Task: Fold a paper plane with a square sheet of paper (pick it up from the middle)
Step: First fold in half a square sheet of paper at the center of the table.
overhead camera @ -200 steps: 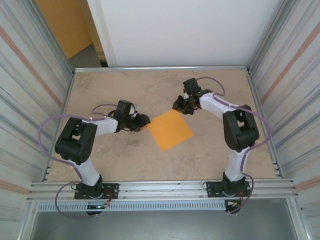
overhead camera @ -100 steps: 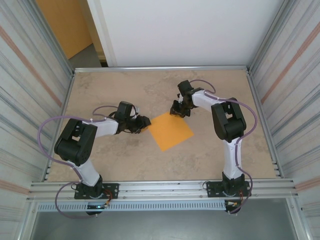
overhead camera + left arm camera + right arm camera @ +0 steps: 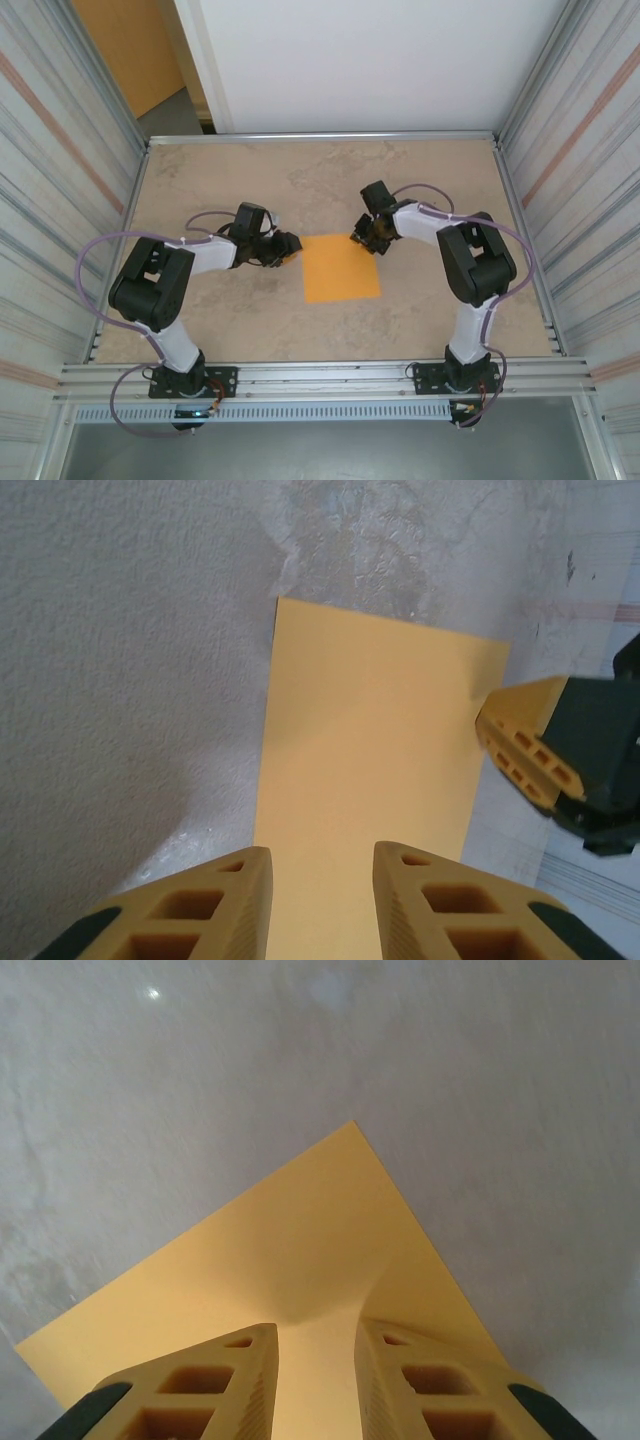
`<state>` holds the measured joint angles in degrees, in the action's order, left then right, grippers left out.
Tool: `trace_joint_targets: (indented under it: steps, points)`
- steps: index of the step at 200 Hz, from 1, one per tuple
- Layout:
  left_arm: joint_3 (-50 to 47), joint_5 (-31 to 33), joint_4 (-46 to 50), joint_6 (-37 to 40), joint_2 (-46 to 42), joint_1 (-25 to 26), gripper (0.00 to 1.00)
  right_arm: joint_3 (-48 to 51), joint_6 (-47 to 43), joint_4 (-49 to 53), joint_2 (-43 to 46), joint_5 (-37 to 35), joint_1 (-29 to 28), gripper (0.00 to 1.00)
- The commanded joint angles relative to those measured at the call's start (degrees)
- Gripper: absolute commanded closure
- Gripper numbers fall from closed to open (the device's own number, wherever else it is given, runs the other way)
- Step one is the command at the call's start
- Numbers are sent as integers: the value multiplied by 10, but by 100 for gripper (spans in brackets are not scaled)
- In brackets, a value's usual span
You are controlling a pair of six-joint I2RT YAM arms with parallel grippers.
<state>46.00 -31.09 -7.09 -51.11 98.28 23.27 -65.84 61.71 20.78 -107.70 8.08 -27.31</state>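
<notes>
The square sheet of paper (image 3: 341, 268) lies flat on the table, bright orange, its edges roughly square to the table. My left gripper (image 3: 292, 245) is low at its upper-left corner. In the left wrist view that gripper (image 3: 320, 855) is open, its fingers apart over the near edge of the sheet (image 3: 380, 750). My right gripper (image 3: 362, 240) is at the upper-right corner. In the right wrist view it (image 3: 315, 1332) is part open around a raised pucker of the sheet (image 3: 270, 1230). A right fingertip (image 3: 525, 745) touches the paper's far corner.
The beige stone-patterned table (image 3: 220, 320) is walled by ribbed metal panels on the left (image 3: 60, 200) and right (image 3: 580, 200). A white panel (image 3: 360, 60) closes the back, and an orange wall panel (image 3: 120, 50) stands at the back left.
The sheet has turned from a diamond to lie square with the table. The right gripper came nearer and lower onto its corner. The left gripper barely moved.
</notes>
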Motion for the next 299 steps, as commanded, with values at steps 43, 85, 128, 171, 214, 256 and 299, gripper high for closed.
trace_joint_targets:
  steps: [43, 85, 128, 171, 214, 256, 299]
  points:
    - [7, -29, 22, 11, -8, 18, 78, 64, -80, -1, 115, 48, 20, 73]
    - [-5, -30, 39, 5, 5, 55, 85, 131, -180, 14, 156, 98, 23, 74]
    - [-6, -23, 45, 4, 14, 61, 86, 150, -204, 19, 136, 113, 11, 78]
    - [0, -22, 48, 3, 29, 66, 88, 146, -207, 6, 106, 120, 9, 82]
    - [-5, -15, 54, 7, 38, 67, 89, 143, -208, 3, 82, 118, 9, 83]
    - [-9, -12, 39, 6, 51, 67, 89, 144, -201, -14, 66, 123, 8, 83]
    - [-12, -7, 22, 2, 51, 67, 88, 135, -194, -28, 61, 128, 8, 84]
